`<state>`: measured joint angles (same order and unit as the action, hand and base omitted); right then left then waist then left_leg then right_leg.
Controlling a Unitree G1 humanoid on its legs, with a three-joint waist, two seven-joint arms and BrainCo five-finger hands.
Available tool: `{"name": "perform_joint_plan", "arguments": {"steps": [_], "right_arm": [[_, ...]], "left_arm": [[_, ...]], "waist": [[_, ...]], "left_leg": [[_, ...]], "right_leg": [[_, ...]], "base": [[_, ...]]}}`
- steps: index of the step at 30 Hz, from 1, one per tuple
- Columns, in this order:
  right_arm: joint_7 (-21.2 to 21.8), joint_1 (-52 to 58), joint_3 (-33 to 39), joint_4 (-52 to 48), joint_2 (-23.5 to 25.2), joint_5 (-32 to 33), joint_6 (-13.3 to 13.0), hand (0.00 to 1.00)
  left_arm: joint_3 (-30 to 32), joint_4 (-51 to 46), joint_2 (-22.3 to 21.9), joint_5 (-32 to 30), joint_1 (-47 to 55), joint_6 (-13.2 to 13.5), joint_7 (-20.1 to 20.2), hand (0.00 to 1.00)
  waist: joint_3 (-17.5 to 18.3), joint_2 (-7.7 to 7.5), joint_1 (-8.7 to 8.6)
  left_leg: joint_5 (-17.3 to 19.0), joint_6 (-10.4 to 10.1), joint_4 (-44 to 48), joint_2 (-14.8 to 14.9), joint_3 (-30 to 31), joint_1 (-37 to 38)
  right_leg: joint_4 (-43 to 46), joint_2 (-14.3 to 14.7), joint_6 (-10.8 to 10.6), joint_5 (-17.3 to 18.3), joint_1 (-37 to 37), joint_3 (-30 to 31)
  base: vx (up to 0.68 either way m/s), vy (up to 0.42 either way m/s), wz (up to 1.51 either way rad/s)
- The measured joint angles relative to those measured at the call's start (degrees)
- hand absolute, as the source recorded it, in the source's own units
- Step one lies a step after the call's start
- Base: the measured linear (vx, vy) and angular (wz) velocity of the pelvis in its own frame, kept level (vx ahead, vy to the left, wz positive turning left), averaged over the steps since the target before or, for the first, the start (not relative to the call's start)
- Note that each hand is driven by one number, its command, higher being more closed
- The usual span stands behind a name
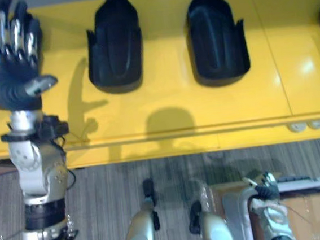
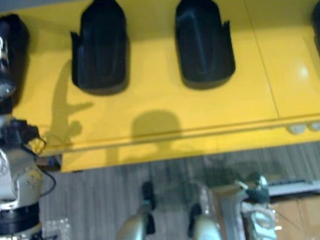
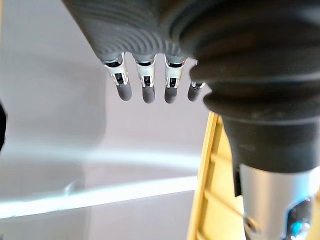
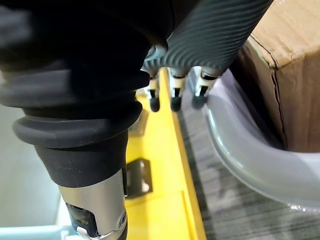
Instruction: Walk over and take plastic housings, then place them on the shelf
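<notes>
Black plastic housings (image 1: 114, 45) on yellow shelf (image 1: 164, 105) | likely light, stiff, slick; grip side walls | left hand (image 1: 10, 60) open-fingered over shelf's left end | right hand (image 4: 174, 95) off shelf's front edge, seemingly slack, empty

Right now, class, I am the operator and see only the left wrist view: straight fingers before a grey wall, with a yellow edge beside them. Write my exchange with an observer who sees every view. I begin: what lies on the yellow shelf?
Observer: Four black housings lie on the shelf, two in the middle and one at each end.
Operator: Where is my left hand?
Observer: The left hand is raised and open over the shelf's left end. It covers part of the left-end housing.
Operator: And my right hand?
Observer: The right hand hangs low and empty, fingers straight, beside a grey frame around a cardboard box.
</notes>
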<state>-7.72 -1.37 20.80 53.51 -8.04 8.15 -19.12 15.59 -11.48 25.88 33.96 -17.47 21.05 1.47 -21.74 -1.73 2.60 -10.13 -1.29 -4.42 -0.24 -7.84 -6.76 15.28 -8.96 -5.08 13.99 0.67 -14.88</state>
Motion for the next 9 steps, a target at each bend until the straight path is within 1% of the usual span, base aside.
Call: {"name": "perform_joint_plan", "arguments": {"steps": [1, 2, 3, 5, 6, 7, 8, 9], "right_arm": [[-0.3, 1.5, 0.1, 0.3, 0.8, 0.0, 0.2, 0.00], [-1.0, 2.6, 0.3, 1.4, 1.3, 0.1, 0.4, 0.00], [-1.1, 3.0, 0.5, 1.9, 1.5, 0.1, 0.7, 0.00], [-1.1, 3.7, 0.5, 4.0, 2.0, 0.3, 1.7, 0.00], [-1.1, 4.0, 0.5, 4.3, 2.1, 0.3, 2.0, 0.00], [-1.1, 4.6, 0.5, 4.7, 2.3, 0.4, 2.1, 0.00], [-1.5, 5.1, 0.5, 5.0, 2.4, -0.1, 2.1, 0.00], [-3.1, 5.5, 0.5, 5.2, 2.4, -0.9, 2.1, 0.00]], "left_arm": [[2.0, -1.1, -2.1, -1.2, 3.2, 0.3, -1.6, 0.00], [3.5, -2.0, -4.2, -1.2, 6.7, 1.4, -2.7, 0.00], [4.3, -2.4, -5.2, -1.2, 8.3, 2.1, -3.1, 0.00], [7.0, -3.7, -9.2, -2.4, 14.3, 4.1, -5.7, 0.00], [7.6, -3.6, -10.4, -3.3, 15.9, 4.6, -6.4, 0.00], [8.7, -3.5, -12.6, -4.7, 18.7, 5.2, -7.7, 0.00], [9.1, -3.3, -13.9, -5.7, 20.6, 5.3, -9.0, 0.00], [9.3, -2.4, -14.6, -7.7, 22.6, 5.6, -11.4, 0.00]], "waist": [[1.7, 0.28, -0.05], [3.6, 0.72, 0.39], [4.5, 0.95, 0.63], [6.7, 1.92, 1.99], [7.5, 2.39, 2.32], [8.7, 3.32, 2.91], [9.8, 3.89, 3.12], [10.5, 4.73, 3.23]], "left_leg": [[0.0, 0.0, 0.0, -0.4, 1.1, 0.6], [0.1, 0.0, -0.1, -0.5, 1.4, 1.1], [0.2, 0.0, -0.1, -0.5, 1.6, 1.3], [0.6, -0.3, -0.1, -0.5, 2.2, 3.0], [1.0, -0.5, -0.1, -0.4, 2.4, 3.2], [1.5, -0.4, -0.2, -0.2, 2.6, 3.8], [1.7, -0.5, -0.2, -0.3, 2.8, 4.0], [1.8, -0.5, -0.3, -0.3, 3.6, 4.5]], "right_leg": [[-1.7, -0.1, -0.2, -0.4, 1.8, -1.1], [-3.3, 0.0, -0.3, -1.0, 3.4, -1.7], [-3.9, 0.0, -0.2, -1.3, 4.0, -2.1], [-5.9, 0.2, -0.1, -1.8, 6.7, -2.4], [-6.2, 0.4, -0.1, -1.8, 7.2, -2.5], [-6.5, 0.6, -0.1, -1.8, 8.0, -2.7], [-6.9, 0.7, -0.1, -1.9, 8.6, -3.0], [-7.0, 0.9, -0.1, -1.9, 9.5, -4.0]], "base": [[0.12, -0.047, 0.27], [0.11, -0.039, 0.28], [0.11, -0.019, 0.18], [0.05, -0.026, 0.08], [-0.02, -0.050, 0.03], [-0.03, -0.049, 0.07], [-0.06, -0.045, 0.17], [-0.04, -0.027, 0.16]]}}
